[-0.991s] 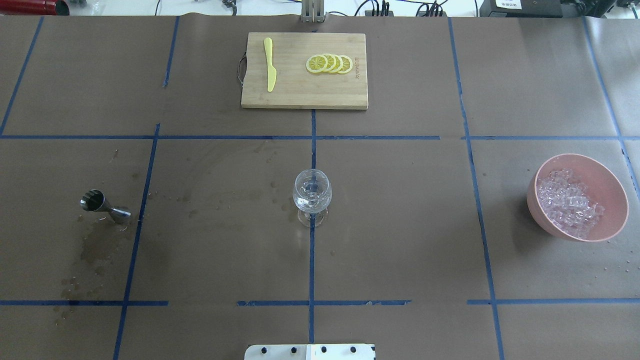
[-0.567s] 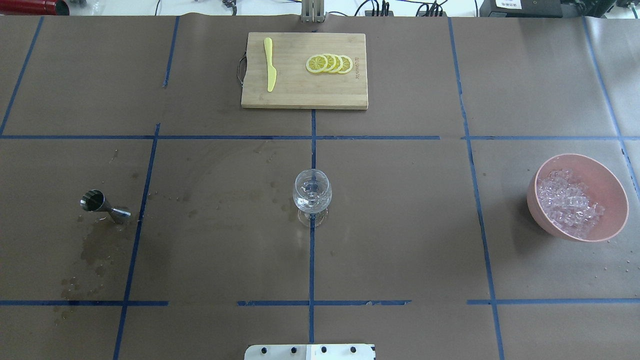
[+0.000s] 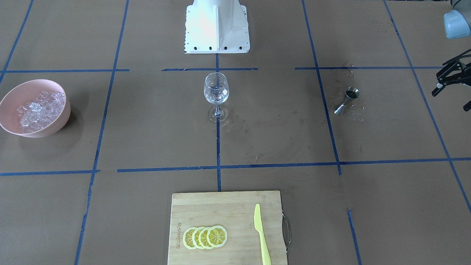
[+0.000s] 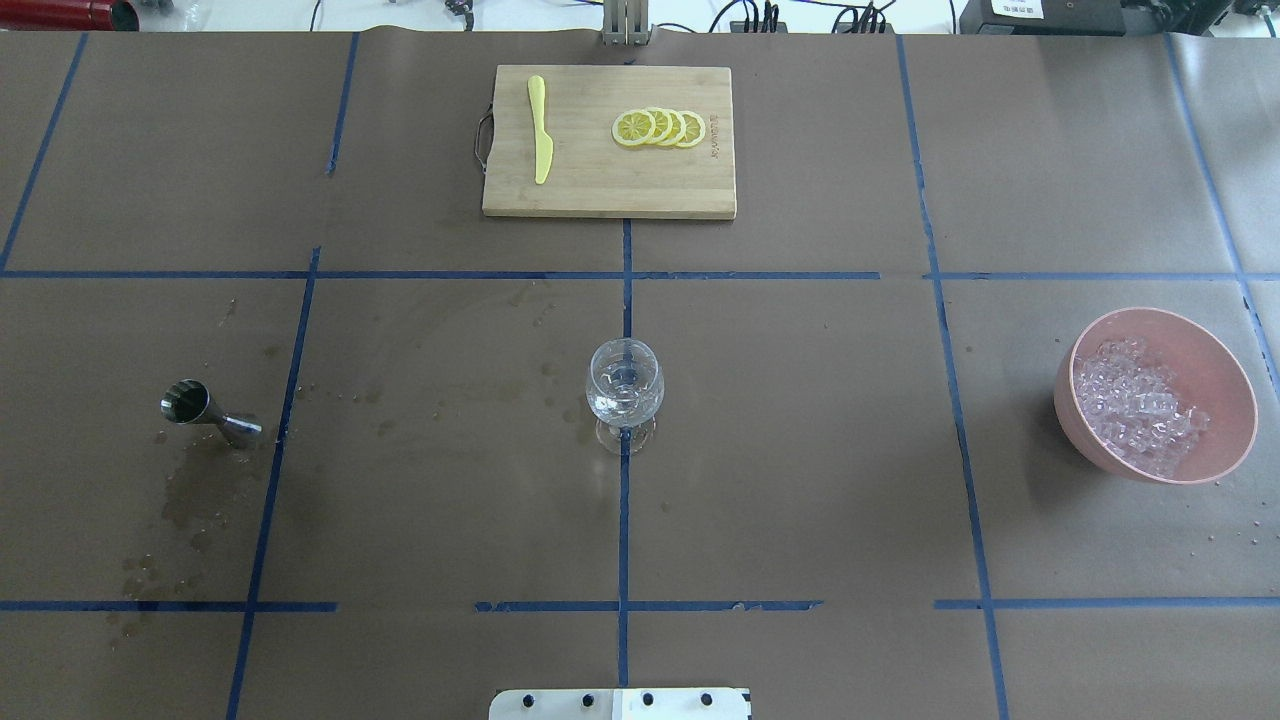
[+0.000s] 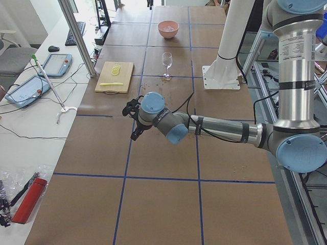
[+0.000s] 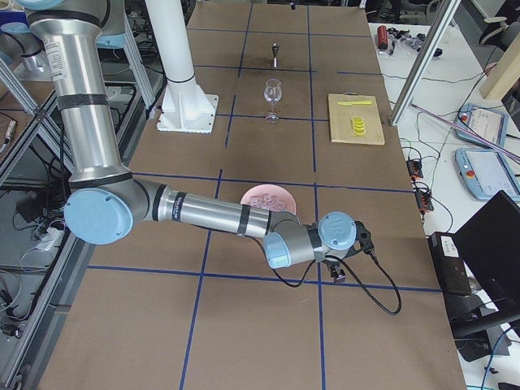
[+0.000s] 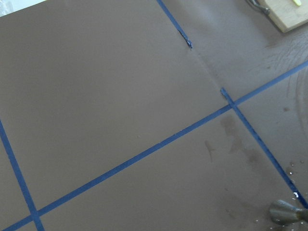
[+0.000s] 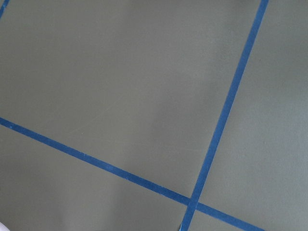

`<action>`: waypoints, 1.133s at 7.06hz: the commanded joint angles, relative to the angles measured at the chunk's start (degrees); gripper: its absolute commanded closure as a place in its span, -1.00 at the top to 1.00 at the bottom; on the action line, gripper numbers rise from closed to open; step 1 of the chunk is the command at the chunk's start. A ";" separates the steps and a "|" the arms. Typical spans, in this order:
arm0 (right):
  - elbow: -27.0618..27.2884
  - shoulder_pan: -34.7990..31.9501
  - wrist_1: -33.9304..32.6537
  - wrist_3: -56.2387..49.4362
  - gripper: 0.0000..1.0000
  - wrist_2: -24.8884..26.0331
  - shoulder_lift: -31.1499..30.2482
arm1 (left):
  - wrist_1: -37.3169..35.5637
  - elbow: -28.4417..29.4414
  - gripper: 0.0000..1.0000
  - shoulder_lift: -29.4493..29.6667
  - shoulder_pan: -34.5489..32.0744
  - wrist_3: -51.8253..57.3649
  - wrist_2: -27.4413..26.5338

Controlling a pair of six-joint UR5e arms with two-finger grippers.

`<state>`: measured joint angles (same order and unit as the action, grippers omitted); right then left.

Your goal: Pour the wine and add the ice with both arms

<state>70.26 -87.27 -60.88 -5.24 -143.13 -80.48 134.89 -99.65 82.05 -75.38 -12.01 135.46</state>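
Note:
A clear wine glass [image 4: 624,392] stands at the table's middle, also in the front view [image 3: 216,90]. A steel jigger [image 4: 208,413] stands on the left with dark shading [image 3: 352,94] in its top cup; its edge shows in the left wrist view [image 7: 286,211]. A pink bowl [image 4: 1225,375] on the right holds ice [image 4: 1135,402]. My left gripper [image 3: 439,82] hovers open and empty beyond the jigger, outside the overhead view. My right gripper [image 6: 351,258] shows only in the right side view, past the bowl [image 6: 264,195]; it is open.
A wooden cutting board [image 4: 608,190] at the far middle carries lemon slices [image 4: 658,127] and a yellow knife [image 4: 540,128]. The white pedestal [image 3: 216,27] stands at the near edge. Wet stains [image 4: 190,500] lie around the jigger.

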 commanded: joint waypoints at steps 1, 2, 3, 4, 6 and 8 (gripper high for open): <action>-0.03 0.08 2.08 0.23 1.00 -0.22 -0.38 | 24.53 3.49 1.00 -6.26 8.44 -17.95 -7.44; 0.14 0.08 2.08 0.23 1.00 -0.22 -0.38 | 32.81 3.58 1.00 -9.86 12.15 -23.88 -13.41; 0.23 0.08 2.08 0.23 1.00 -0.22 -0.38 | 37.85 3.58 1.00 -11.89 14.01 -25.33 -17.56; 0.23 0.08 2.08 0.31 1.00 -0.40 -0.38 | 39.38 3.58 1.00 -12.00 14.38 -26.31 -20.21; 0.23 0.08 2.08 0.31 1.00 -0.75 -0.38 | 44.04 3.67 0.98 -12.27 24.25 -33.74 -33.78; 0.32 0.08 2.17 0.23 1.00 -0.93 -0.47 | 44.23 3.58 0.98 -13.57 37.27 -40.36 -50.85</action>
<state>70.51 -87.19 -58.74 -4.98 -143.96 -80.88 178.74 -95.99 69.34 -45.65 -48.65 94.41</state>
